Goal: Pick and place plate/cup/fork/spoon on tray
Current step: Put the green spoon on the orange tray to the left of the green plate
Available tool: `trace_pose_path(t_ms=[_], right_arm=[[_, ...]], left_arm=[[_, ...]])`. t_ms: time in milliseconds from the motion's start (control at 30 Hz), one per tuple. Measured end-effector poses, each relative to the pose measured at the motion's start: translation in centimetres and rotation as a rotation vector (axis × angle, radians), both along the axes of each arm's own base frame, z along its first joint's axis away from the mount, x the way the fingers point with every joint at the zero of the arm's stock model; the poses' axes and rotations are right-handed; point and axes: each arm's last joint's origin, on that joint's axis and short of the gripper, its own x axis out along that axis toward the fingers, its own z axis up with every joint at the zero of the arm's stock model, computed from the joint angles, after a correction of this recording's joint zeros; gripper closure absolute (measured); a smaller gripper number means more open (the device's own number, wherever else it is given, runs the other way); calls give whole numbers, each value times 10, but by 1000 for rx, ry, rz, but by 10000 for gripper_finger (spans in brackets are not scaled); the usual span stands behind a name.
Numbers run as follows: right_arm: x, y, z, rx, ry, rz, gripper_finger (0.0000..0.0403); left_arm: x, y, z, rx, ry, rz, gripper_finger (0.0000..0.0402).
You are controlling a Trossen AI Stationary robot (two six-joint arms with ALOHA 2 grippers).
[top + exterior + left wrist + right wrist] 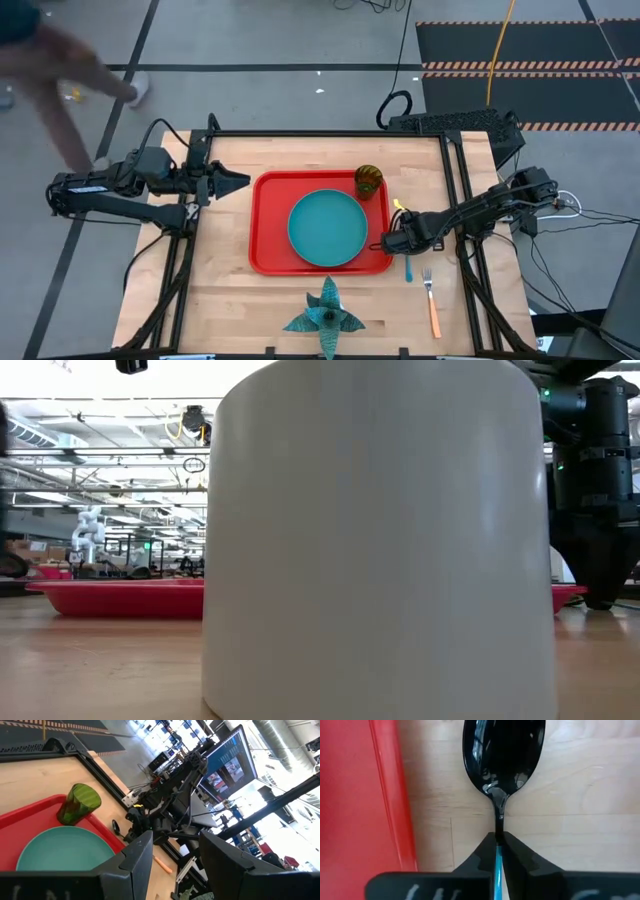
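The red tray (270, 215) holds the teal plate (328, 228) and, upright at its far right corner, the green cup (369, 181). The spoon (504, 755) lies on the wood just right of the tray's rim, its blue handle (408, 270) pointing to the near edge. My right gripper (393, 242) stands over it, shut on it. The fork (432, 305), with its orange handle, lies on the table farther right and nearer. My left gripper (235, 183) hangs open at the tray's far left corner, holding nothing. My right gripper pinches the spoon between its two fingers (520, 857), at the top of the blue handle (497, 854) just below the metal neck. The fingers come from above, pointing down, one on each side of the handle. The spoon's bowl rests on the table.
A teal star-shaped spiky object (325, 315) sits near the table's front edge. A tall white cylinder (380, 540) fills most of the low view. A person passes on the floor beyond the table's far left (60, 80).
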Motion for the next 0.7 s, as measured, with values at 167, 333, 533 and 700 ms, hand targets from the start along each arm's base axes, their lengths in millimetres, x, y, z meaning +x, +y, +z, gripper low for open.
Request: trace_pose_path(t_ms=[167, 333, 533, 700], right_arm=[[-1, 0, 0, -5, 12, 9, 398], [-3, 0, 2, 9, 18, 16, 400], [-12, 2, 22, 11, 53, 39, 402], [-14, 3, 58, -49, 28, 80, 402]], left_arm=[[0, 0, 0, 0, 0, 0, 238], [0, 0, 0, 0, 0, 0, 238], [0, 0, 0, 0, 0, 0, 238], [0, 0, 0, 5, 0, 0, 238]])
